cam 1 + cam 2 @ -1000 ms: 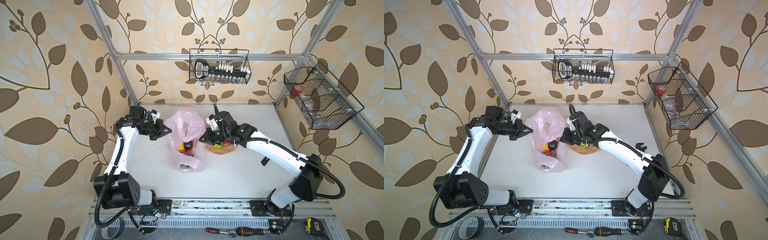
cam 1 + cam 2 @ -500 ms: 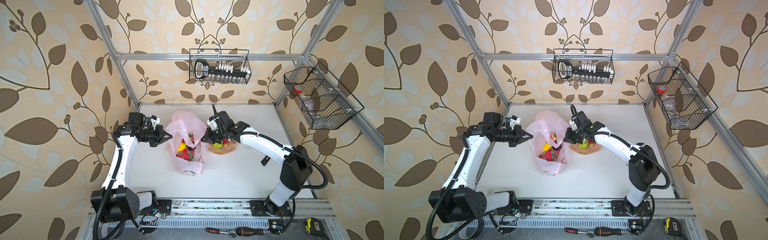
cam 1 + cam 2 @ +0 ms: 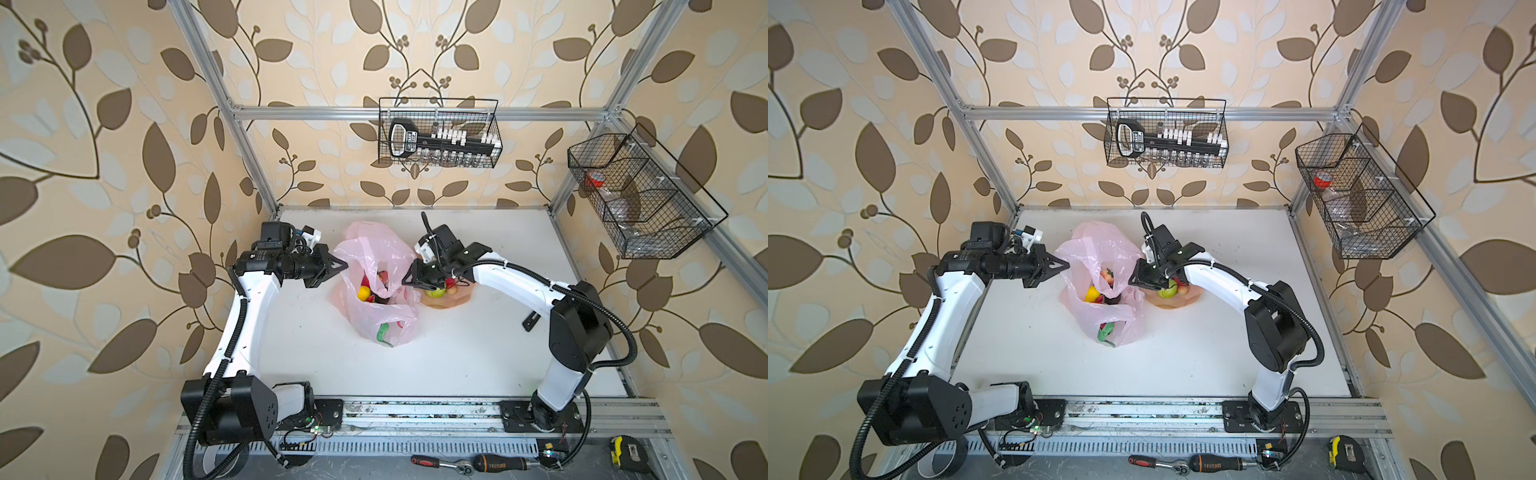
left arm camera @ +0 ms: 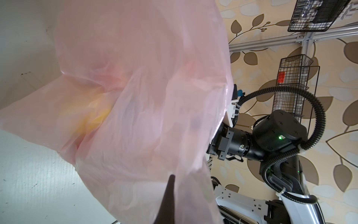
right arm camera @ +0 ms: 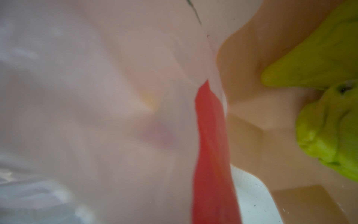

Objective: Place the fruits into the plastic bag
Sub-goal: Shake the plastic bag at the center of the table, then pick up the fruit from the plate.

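The pink plastic bag [image 3: 374,257] [image 3: 1100,249] stands in mid-table with its mouth held up. My left gripper [image 3: 338,266] [image 3: 1061,264] is shut on the bag's left rim; one dark finger [image 4: 168,197] shows against the film [image 4: 135,77]. Inside lie a yellow lemon [image 3: 364,293], a strawberry [image 3: 1106,276] and green dragon-fruit scales [image 3: 384,332]. My right gripper [image 3: 409,279] sits low between the bag's right edge and the peach dish [image 3: 455,302]. Green pears [image 5: 319,58] [image 3: 436,292] and a red apple [image 3: 451,284] rest on that dish. Film [image 5: 96,116] hides the right jaws.
A wire basket of tools [image 3: 438,133] hangs on the back wall and another wire basket [image 3: 640,195] on the right wall. A small black bracket [image 3: 530,322] lies on the table to the right. Hand tools [image 3: 469,461] lie on the front rail.
The bag's mouth has been drawn wider, showing more fruit inside. The right arm's elbow has swung up while its gripper stayed at the bag's right edge.
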